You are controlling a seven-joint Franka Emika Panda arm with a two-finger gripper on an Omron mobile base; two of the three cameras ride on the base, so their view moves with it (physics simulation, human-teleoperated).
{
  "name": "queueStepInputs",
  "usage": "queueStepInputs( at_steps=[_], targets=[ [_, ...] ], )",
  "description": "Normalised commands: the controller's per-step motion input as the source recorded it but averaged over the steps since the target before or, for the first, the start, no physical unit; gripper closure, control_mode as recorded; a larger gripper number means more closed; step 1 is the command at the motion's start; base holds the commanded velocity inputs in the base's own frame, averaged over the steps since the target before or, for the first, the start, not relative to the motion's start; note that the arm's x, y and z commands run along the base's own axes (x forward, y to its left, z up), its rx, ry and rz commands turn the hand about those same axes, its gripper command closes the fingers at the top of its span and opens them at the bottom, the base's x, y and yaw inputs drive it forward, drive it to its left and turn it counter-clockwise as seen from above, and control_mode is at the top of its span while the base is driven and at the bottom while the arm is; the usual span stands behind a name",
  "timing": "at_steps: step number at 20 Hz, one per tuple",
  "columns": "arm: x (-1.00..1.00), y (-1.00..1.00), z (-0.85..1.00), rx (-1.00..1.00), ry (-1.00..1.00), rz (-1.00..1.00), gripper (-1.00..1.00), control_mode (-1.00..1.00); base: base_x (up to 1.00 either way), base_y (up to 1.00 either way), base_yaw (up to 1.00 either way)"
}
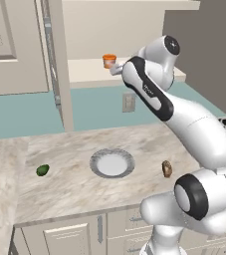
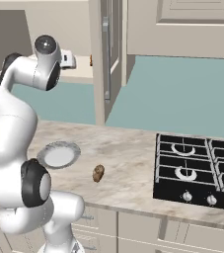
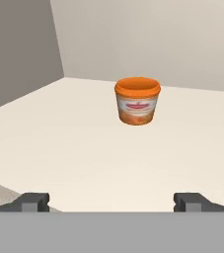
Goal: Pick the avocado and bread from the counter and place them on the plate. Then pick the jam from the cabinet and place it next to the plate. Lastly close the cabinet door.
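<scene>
We see the tapered orange jam (image 3: 137, 101) upright on the cabinet's (image 1: 20, 45) pale shelf; round grey-rimmed plate (image 1: 112, 163) bare; gripper (image 3: 111, 201) spread wide, holding nothing.

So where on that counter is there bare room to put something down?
Bare counter lies between the avocado and the plate, and between the plate and the brown lump. The stove takes up the far right end.
</scene>
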Motion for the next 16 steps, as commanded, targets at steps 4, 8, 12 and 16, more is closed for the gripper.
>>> queueStepInputs(
  at_steps=[4,8,12,16],
  targets=[
    [0.44,0.05,0.0,0.0,0.0,0.0,-1.0,-1.0,0.0,0.0,0.0],
    [0.46,0.01,0.03,0.0,0.0,0.0,-1.0,-1.0,0.0,0.0,0.0],
    [0.42,0.01,0.06,0.0,0.0,0.0,-1.0,-1.0,0.0,0.0,0.0],
    [0.39,0.04,0.06,0.0,0.0,0.0,-1.0,-1.0,0.0,0.0,0.0]
  ],
)
